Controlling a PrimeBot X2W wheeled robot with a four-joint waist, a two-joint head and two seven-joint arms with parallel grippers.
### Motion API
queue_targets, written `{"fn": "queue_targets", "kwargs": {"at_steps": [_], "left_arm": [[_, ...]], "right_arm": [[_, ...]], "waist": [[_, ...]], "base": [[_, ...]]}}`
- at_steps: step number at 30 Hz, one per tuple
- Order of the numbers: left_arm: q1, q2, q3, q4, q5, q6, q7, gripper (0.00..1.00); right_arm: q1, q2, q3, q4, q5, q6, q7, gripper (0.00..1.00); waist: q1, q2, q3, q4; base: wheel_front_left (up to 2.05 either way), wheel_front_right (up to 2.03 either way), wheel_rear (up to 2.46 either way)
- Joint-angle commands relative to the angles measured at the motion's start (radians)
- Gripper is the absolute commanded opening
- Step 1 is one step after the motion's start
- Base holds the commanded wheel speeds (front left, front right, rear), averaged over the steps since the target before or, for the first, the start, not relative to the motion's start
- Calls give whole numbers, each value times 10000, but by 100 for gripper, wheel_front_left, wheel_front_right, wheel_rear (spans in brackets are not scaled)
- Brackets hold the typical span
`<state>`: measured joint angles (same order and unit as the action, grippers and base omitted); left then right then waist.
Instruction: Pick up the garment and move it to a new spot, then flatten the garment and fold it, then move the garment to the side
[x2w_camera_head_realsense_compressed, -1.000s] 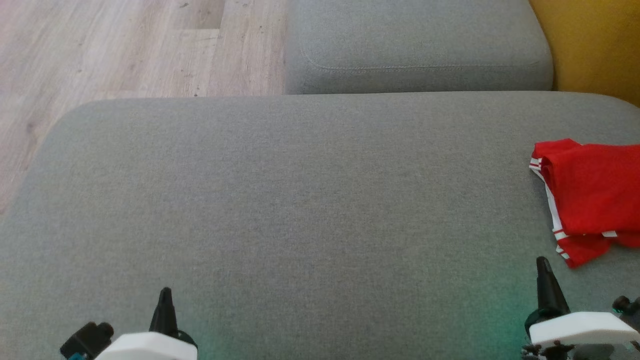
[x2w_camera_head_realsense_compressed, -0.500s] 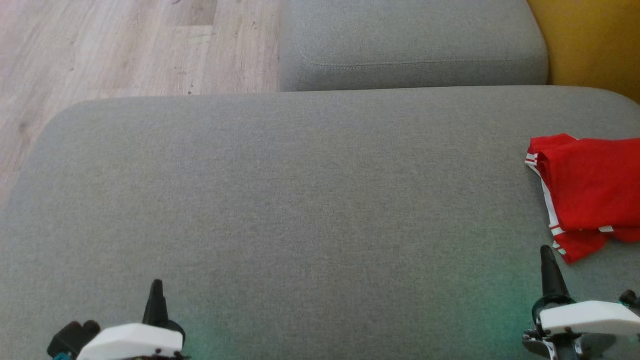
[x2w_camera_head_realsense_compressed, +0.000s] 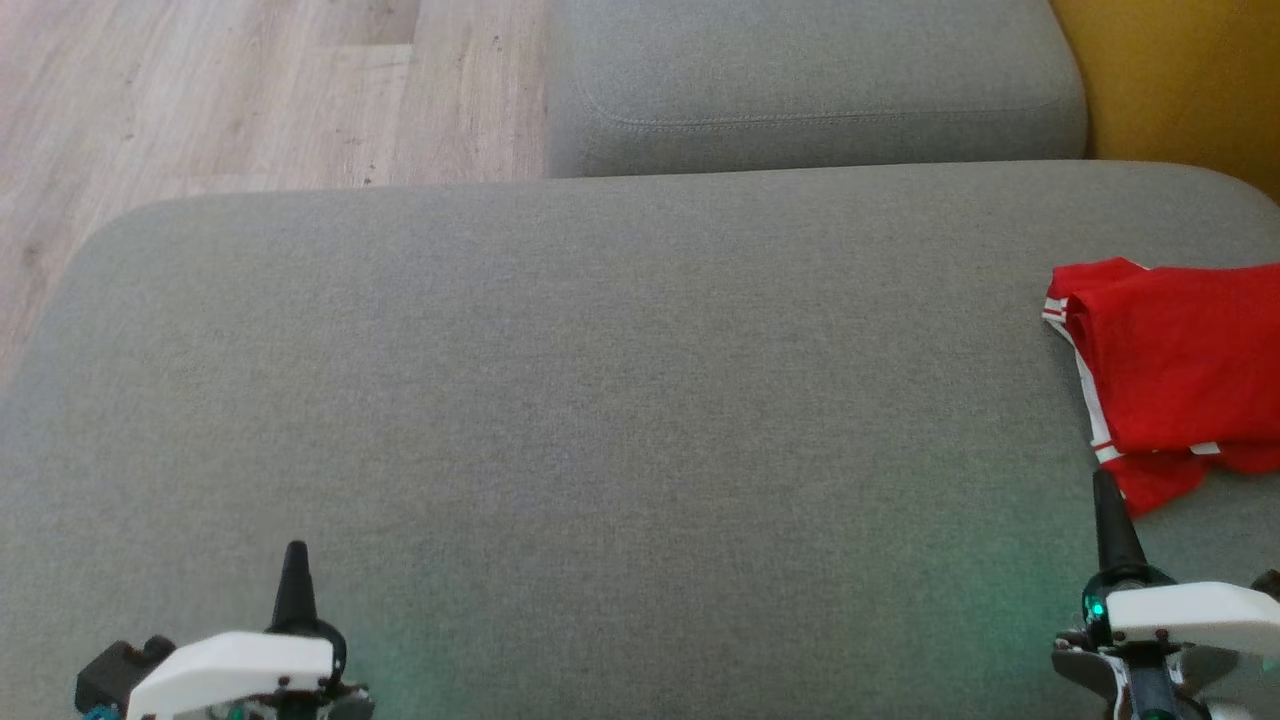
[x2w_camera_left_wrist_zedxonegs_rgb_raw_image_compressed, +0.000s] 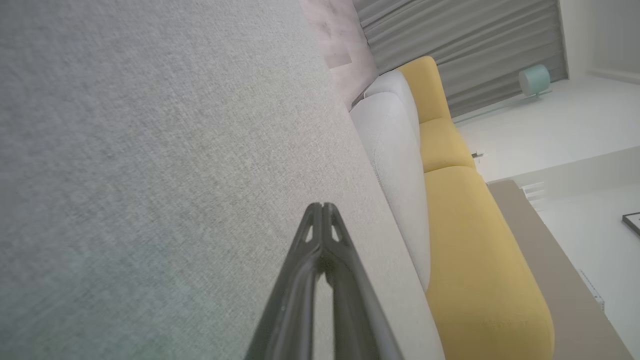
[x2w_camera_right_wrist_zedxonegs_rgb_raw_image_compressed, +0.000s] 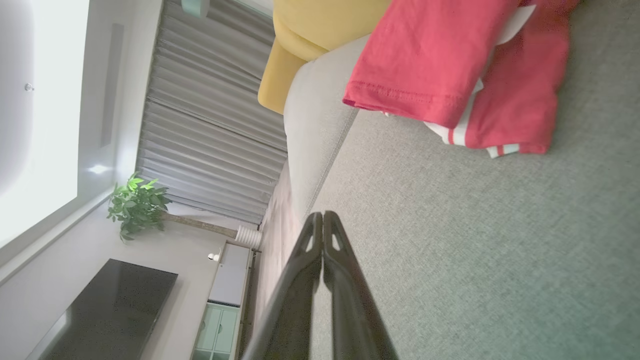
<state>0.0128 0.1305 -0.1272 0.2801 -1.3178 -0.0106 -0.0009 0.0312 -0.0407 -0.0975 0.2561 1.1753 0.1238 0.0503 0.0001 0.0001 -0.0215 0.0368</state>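
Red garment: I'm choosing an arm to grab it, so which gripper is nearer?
Right. The right gripper sits just short of the garment, not touching it. The left gripper is far off across the cushion.

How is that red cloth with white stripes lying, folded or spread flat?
Folded: the red white-striped garment lies doubled over itself on the grey fabric cushion, one layer overlapping another; its right side is cropped.
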Motion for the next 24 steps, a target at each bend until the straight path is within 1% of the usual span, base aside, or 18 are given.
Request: {"fn": "queue_targets", "kwargs": {"at_steps": [1,24], "left_arm": [[-671,-24,453,-326,-245,-164,78,0],[-1003,-474,1629,-339,-1944,-811,705,0]], "right_arm": [[-562,-69,109,-303,369,50,64,0],[-1080,-85,-61,-184,2842,62,417,0]], "waist": [[-1,-1,13,-19],[-1,-1,158,-237]], "base": [[0,0,0],[0,0,0]]}}
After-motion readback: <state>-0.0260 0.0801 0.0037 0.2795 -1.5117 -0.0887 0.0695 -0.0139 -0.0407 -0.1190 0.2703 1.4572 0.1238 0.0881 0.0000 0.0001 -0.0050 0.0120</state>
